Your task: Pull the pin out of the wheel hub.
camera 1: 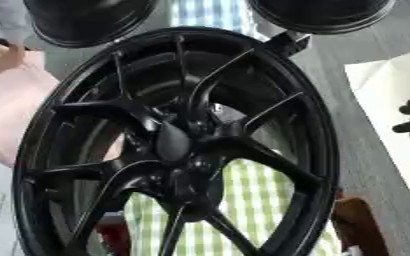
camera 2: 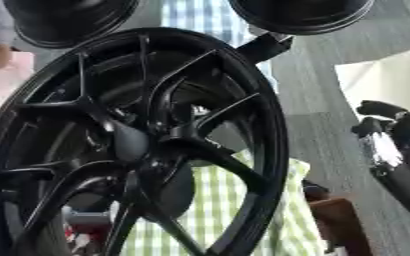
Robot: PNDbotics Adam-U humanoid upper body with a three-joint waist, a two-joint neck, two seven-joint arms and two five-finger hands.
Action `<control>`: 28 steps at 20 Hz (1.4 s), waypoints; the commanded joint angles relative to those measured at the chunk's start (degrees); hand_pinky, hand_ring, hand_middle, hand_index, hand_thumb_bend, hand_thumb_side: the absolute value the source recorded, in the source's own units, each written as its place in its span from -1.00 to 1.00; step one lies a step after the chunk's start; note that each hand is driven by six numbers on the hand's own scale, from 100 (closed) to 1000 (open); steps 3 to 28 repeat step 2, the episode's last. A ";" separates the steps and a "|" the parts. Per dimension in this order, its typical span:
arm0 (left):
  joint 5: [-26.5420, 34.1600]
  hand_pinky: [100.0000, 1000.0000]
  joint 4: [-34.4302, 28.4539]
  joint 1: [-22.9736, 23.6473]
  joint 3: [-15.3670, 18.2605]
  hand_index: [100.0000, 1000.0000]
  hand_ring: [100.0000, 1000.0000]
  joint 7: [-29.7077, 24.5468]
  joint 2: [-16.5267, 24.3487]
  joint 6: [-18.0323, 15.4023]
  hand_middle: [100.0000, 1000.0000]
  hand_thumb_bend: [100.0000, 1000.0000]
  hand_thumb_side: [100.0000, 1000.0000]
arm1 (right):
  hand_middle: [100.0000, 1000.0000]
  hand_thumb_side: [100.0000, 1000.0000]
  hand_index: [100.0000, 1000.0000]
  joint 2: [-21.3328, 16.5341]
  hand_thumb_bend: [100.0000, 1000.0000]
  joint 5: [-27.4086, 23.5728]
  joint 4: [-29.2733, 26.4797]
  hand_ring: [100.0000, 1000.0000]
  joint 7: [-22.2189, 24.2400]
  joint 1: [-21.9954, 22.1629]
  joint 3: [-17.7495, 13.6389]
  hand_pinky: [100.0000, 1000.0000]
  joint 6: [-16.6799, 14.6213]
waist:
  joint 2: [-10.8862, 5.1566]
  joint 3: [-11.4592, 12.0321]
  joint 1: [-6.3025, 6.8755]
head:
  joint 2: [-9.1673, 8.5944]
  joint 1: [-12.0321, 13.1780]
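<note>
A large black multi-spoke wheel (camera 1: 243,150) stands tilted close to the camera and fills most of both views. Its dark hub (camera 1: 173,142) sits at the centre where the spokes meet. I cannot make out a pin there. A short black piece (camera 2: 265,47) sticks out past the rim at the upper right. My right hand (camera 2: 392,145) shows at the right edge, black with silver parts. Its fingers are relaxed, hold nothing, and stay apart from the rim. My left hand does not show.
Two more black wheels (camera 1: 86,20) (camera 1: 322,15) stand at the top. A green-and-white checked cloth (camera 1: 261,200) lies under the wheel. A white sheet (camera 1: 392,85) lies at the right, a brown object (camera 2: 340,225) at the lower right, something pink (camera 1: 12,100) at the left.
</note>
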 commanded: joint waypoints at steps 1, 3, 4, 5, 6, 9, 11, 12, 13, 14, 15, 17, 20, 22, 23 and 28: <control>4.03 0.83 -7.37 -1.23 0.49 0.51 0.17 2.40 -5.41 3.30 0.22 -1.00 0.13 | 0.42 0.22 0.59 -0.63 -1.00 -0.46 -0.76 0.25 -0.43 -0.15 -0.34 0.80 -0.16 | -3.70 0.02 -1.28 | 0.47 0.53; 4.16 0.84 -8.70 -1.18 0.23 0.51 0.17 2.64 -6.80 4.60 0.22 -1.00 0.14 | 0.42 0.22 0.59 -0.62 -1.00 -0.50 -0.76 0.25 -0.44 -0.19 -0.31 0.80 -0.20 | -3.69 0.00 -1.33 | 0.65 0.71; 4.16 0.84 -8.70 -1.18 0.23 0.51 0.17 2.64 -6.80 4.60 0.22 -1.00 0.14 | 0.42 0.22 0.59 -0.62 -1.00 -0.50 -0.76 0.25 -0.44 -0.19 -0.31 0.80 -0.20 | -3.69 0.00 -1.33 | 0.65 0.71; 4.16 0.84 -8.70 -1.18 0.23 0.51 0.17 2.64 -6.80 4.60 0.22 -1.00 0.14 | 0.42 0.22 0.59 -0.62 -1.00 -0.50 -0.76 0.25 -0.44 -0.19 -0.31 0.80 -0.20 | -3.69 0.00 -1.33 | 0.65 0.71; 4.16 0.84 -8.70 -1.18 0.23 0.51 0.17 2.64 -6.80 4.60 0.22 -1.00 0.14 | 0.42 0.22 0.59 -0.62 -1.00 -0.50 -0.76 0.25 -0.44 -0.19 -0.31 0.80 -0.20 | -3.69 0.00 -1.33 | 0.65 0.71; 4.16 0.84 -8.70 -1.18 0.23 0.51 0.17 2.64 -6.80 4.60 0.22 -1.00 0.14 | 0.42 0.22 0.59 -0.62 -1.00 -0.50 -0.76 0.25 -0.44 -0.19 -0.31 0.80 -0.20 | -3.69 0.00 -1.33 | 0.65 0.71; 4.16 0.84 -8.70 -1.18 0.23 0.51 0.17 2.64 -6.80 4.60 0.22 -1.00 0.14 | 0.42 0.22 0.59 -0.62 -1.00 -0.50 -0.76 0.25 -0.44 -0.19 -0.31 0.80 -0.20 | -3.69 0.00 -1.33 | 0.65 0.71; 4.16 0.84 -8.70 -1.18 0.23 0.51 0.17 2.64 -6.80 4.60 0.22 -1.00 0.14 | 0.42 0.22 0.59 -0.62 -1.00 -0.50 -0.76 0.25 -0.44 -0.19 -0.31 0.80 -0.20 | -3.69 0.00 -1.33 | 0.65 0.71; 4.16 0.84 -8.70 -1.18 0.23 0.51 0.17 2.64 -6.80 4.60 0.22 -1.00 0.14 | 0.42 0.22 0.59 -0.62 -1.00 -0.50 -0.76 0.25 -0.44 -0.19 -0.31 0.80 -0.20 | -3.69 0.00 -1.33 | 0.65 0.71; 4.16 0.84 -8.70 -1.18 0.23 0.51 0.17 2.64 -6.80 4.60 0.22 -1.00 0.14 | 0.42 0.22 0.59 -0.62 -1.00 -0.50 -0.76 0.25 -0.44 -0.19 -0.31 0.80 -0.20 | -3.69 0.00 -1.33 | 0.65 0.71; 4.16 0.84 -8.70 -1.18 0.23 0.51 0.17 2.64 -6.80 4.60 0.22 -1.00 0.14 | 0.42 0.22 0.59 -0.62 -1.00 -0.50 -0.76 0.25 -0.44 -0.19 -0.31 0.80 -0.20 | -3.69 0.00 -1.33 | 0.65 0.71; 4.16 0.84 -8.70 -1.18 0.23 0.51 0.17 2.64 -6.80 4.60 0.22 -1.00 0.14 | 0.42 0.22 0.59 -0.62 -1.00 -0.50 -0.76 0.25 -0.44 -0.19 -0.31 0.80 -0.20 | -3.69 0.00 -1.33 | 0.65 0.71; 4.16 0.84 -8.70 -1.18 0.23 0.51 0.17 2.64 -6.80 4.60 0.22 -1.00 0.14 | 0.42 0.22 0.59 -0.62 -1.00 -0.50 -0.76 0.25 -0.44 -0.19 -0.31 0.80 -0.20 | -3.69 0.00 -1.33 | 0.65 0.71; 4.16 0.84 -8.70 -1.18 0.23 0.51 0.17 2.64 -6.80 4.60 0.22 -1.00 0.14 | 0.42 0.22 0.59 -0.62 -1.00 -0.50 -0.76 0.25 -0.44 -0.19 -0.31 0.80 -0.20 | -3.69 0.00 -1.33 | 0.65 0.71; 4.16 0.84 -8.70 -1.18 0.23 0.51 0.17 2.64 -6.80 4.60 0.22 -1.00 0.14 | 0.42 0.22 0.59 -0.62 -1.00 -0.50 -0.76 0.25 -0.44 -0.19 -0.31 0.80 -0.20 | -3.69 0.00 -1.33 | 0.65 0.71; 4.16 0.84 -8.70 -1.18 0.23 0.51 0.17 2.64 -6.80 4.60 0.22 -1.00 0.14 | 0.42 0.22 0.59 -0.62 -1.00 -0.50 -0.76 0.25 -0.44 -0.19 -0.31 0.80 -0.20 | -3.69 0.00 -1.33 | 0.65 0.71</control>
